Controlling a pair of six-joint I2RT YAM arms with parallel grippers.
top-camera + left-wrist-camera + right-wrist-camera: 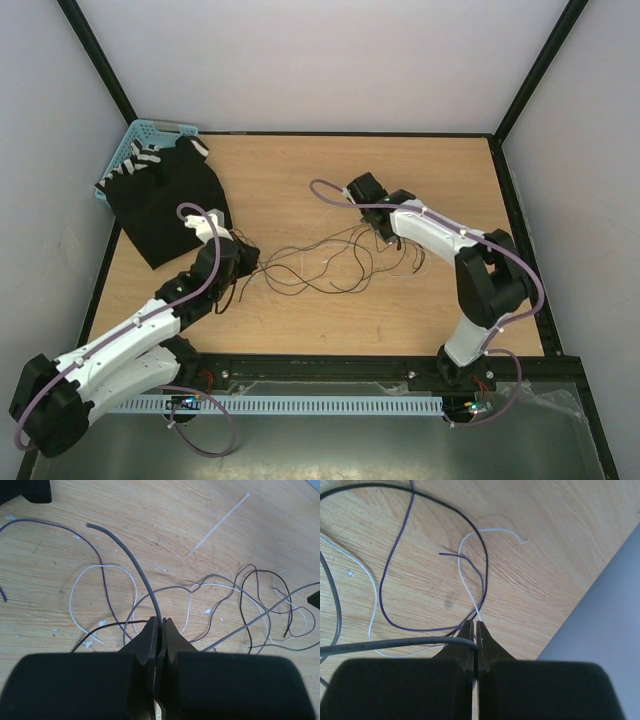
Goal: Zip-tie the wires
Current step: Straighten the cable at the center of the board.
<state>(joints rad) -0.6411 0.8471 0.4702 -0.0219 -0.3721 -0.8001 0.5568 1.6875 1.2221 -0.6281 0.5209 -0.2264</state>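
Observation:
The wires lie in loose loops on the wooden table between my two grippers. My left gripper sits at their left end. In the left wrist view it is shut on a grey wire that curves up and away from the tips. White, purple and black strands lie around it. My right gripper holds the right end. In the right wrist view it is shut on a grey wire.
A thin white zip tie lies flat on the table beyond the wires. A black cloth and a blue basket sit at the back left. The table's right edge runs well to the right of my right gripper.

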